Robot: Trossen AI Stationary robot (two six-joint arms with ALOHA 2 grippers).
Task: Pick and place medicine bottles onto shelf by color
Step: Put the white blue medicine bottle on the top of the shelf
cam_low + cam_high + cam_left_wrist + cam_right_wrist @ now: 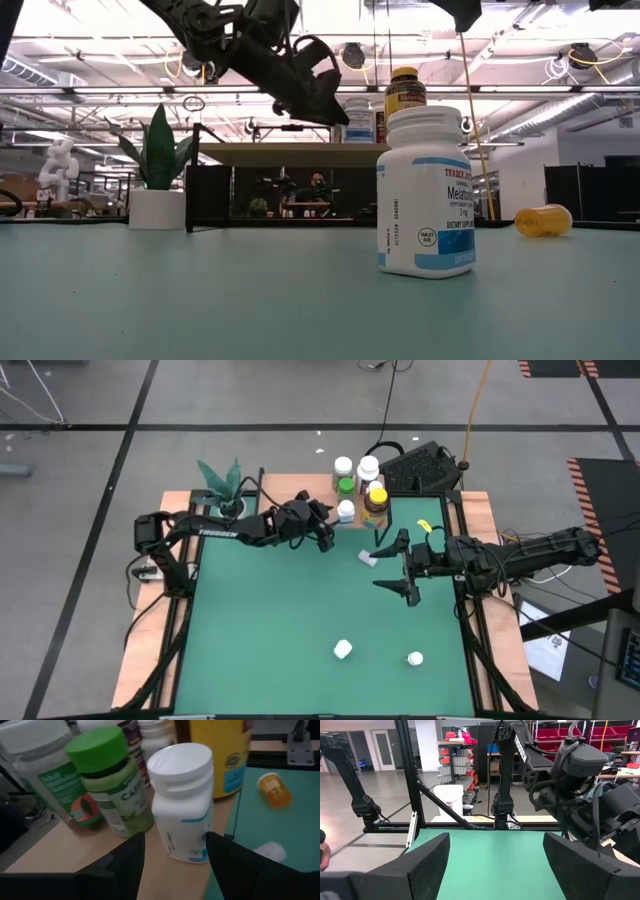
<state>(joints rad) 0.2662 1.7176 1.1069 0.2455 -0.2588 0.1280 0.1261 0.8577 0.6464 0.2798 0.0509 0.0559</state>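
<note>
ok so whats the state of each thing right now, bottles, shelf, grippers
left gripper: over the shelf, fingers either side of a white bottle, not clearly clamped
white bottle: upright on the shelf edge
green-cap bottle: upright on shelf
yellow-cap amber bottle: upright on shelf
shelf: holds several bottles
orange bottle: lying on its side on the table
melatonin bottle: upright on the table
right gripper: open, empty, above the table
</note>
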